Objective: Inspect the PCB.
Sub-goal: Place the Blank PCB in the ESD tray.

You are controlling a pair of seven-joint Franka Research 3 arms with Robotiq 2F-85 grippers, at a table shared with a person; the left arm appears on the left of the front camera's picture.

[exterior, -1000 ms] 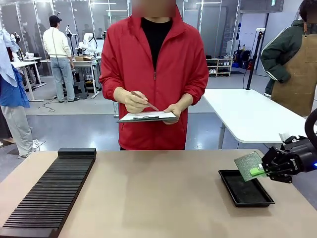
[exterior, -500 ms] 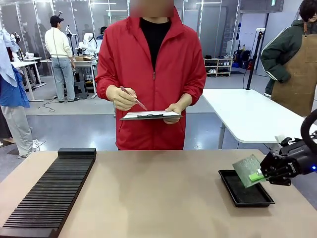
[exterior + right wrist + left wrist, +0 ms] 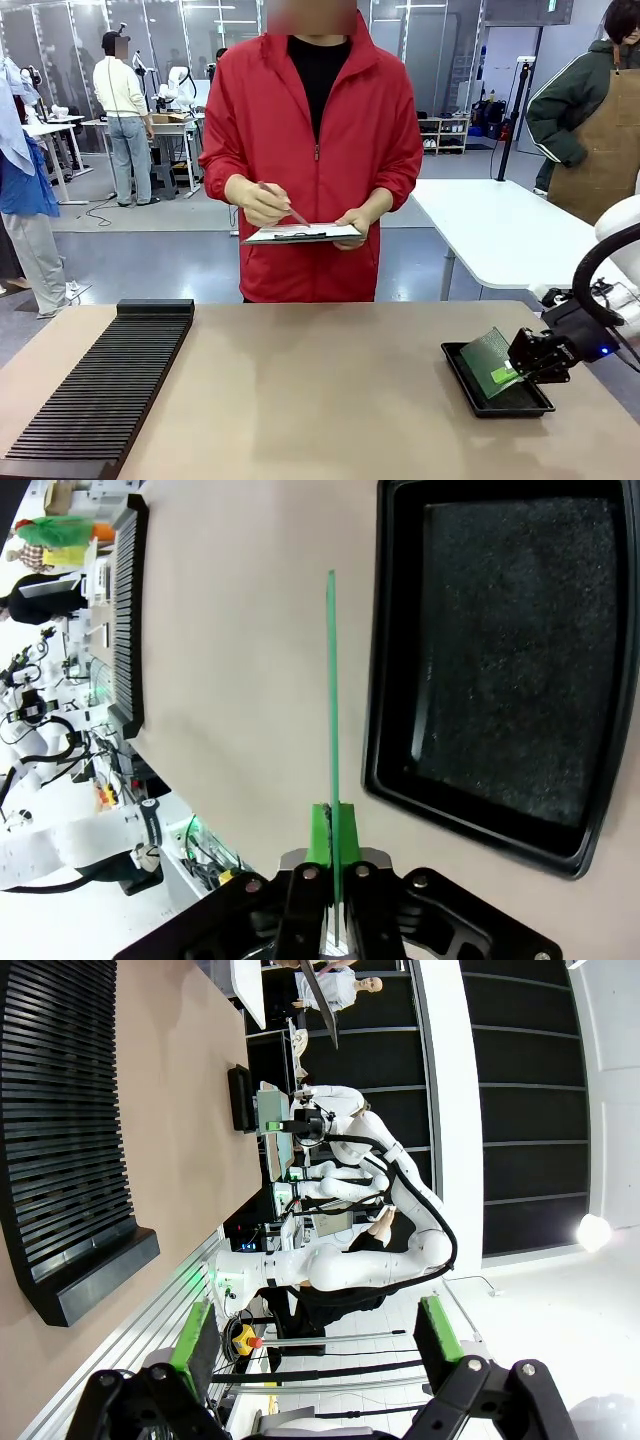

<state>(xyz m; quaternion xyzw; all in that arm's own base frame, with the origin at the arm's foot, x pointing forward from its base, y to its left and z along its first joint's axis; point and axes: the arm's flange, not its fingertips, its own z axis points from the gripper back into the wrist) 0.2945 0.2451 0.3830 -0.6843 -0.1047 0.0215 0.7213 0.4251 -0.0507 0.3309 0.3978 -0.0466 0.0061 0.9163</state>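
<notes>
The green PCB (image 3: 490,359) hangs tilted just above the shallow black tray (image 3: 470,392) at the table's right, its lower edge close to the tray's floor. My right gripper (image 3: 512,374) is shut on the board's right edge. In the right wrist view the PCB (image 3: 332,695) shows edge-on as a thin green line rising from the closed pads (image 3: 330,835), with the tray (image 3: 500,650) to its right. My left gripper (image 3: 315,1345) is open with nothing between its green pads, pointing away from the table. The person across the table writes on a white-papered clipboard (image 3: 300,233).
A long black slotted rack (image 3: 105,385) lies along the table's left side. The same rack (image 3: 60,1140) runs along the left of the left wrist view. The bare tan tabletop (image 3: 320,400) spreads between rack and tray. Other people stand at tables behind.
My right gripper has lowered with the PCB, bringing it from above the tray's right side down close to the tray floor. The person's pen hand lifted, then came back to the clipboard.
</notes>
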